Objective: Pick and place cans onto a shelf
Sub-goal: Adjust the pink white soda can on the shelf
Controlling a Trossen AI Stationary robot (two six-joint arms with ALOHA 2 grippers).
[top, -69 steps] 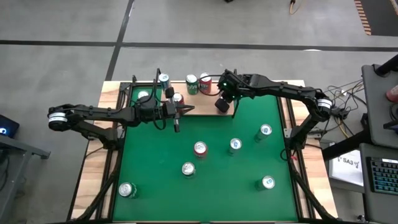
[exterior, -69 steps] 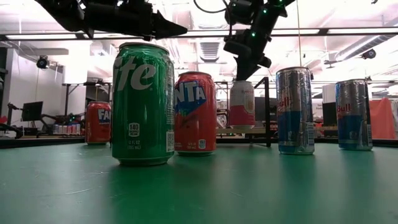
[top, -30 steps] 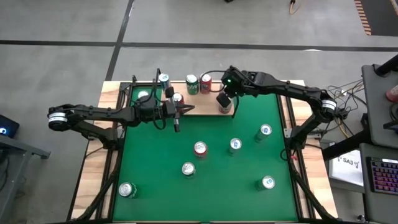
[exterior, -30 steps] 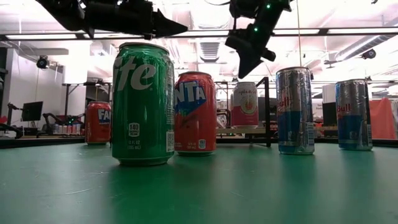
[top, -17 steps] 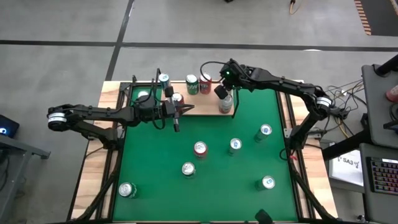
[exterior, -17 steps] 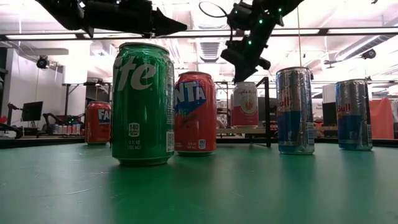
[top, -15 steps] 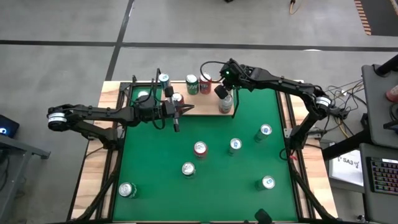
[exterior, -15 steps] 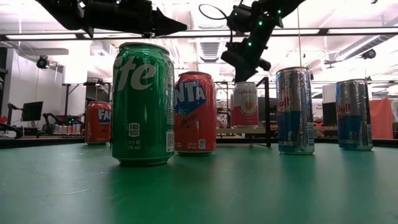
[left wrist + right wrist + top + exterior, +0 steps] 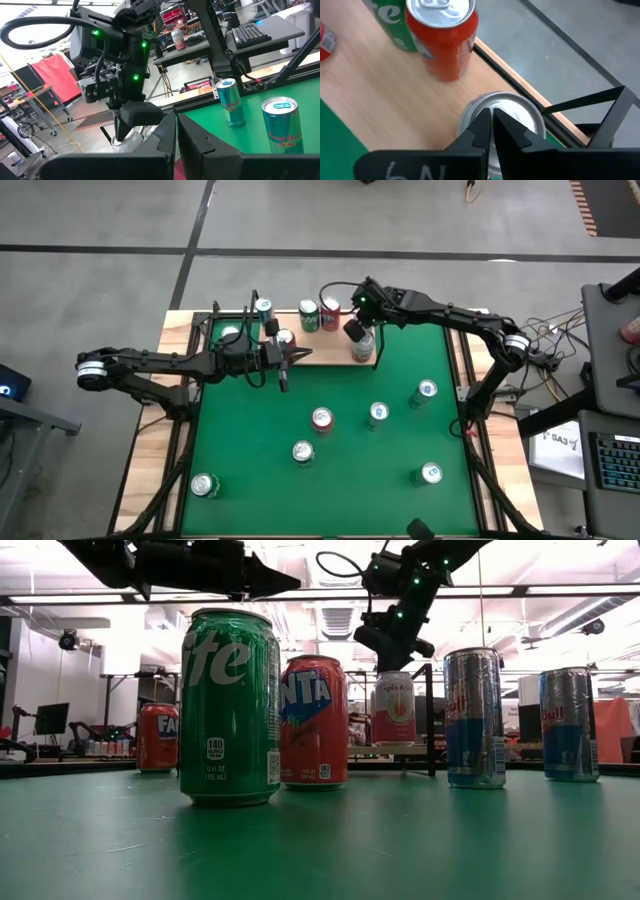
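Observation:
The shelf (image 9: 322,358), a light-wood board, lies along the table's far edge and carries several cans. A pink-and-white can (image 9: 393,708) stands upright on the shelf's right end. My right gripper (image 9: 491,119) is shut and slants down right over that can's silver top (image 9: 517,112). A red can (image 9: 445,42) and a green can (image 9: 395,22) stand just beyond. My left gripper (image 9: 291,357) is shut and level above the shelf's near edge, pointing toward the table's right, with nothing in it. My right gripper has its shut fingertips (image 9: 384,663) at the rim of the pink-and-white can's top, coming from above and from the table's right. I cannot tell whether they touch the can. The can stands upright on the shelf.
Several cans stand loose on the green table (image 9: 250,430): a red one (image 9: 322,418), silver-topped ones (image 9: 377,413) (image 9: 427,390) (image 9: 302,451) (image 9: 431,473) and one near the front left (image 9: 205,485). A black wire upright (image 9: 430,720) stands at the shelf's right end.
My right gripper has gone a little toward the table's far edge, staying shut, and now sits right over the pink-and-white can's top. The can has kept its place on the shelf.

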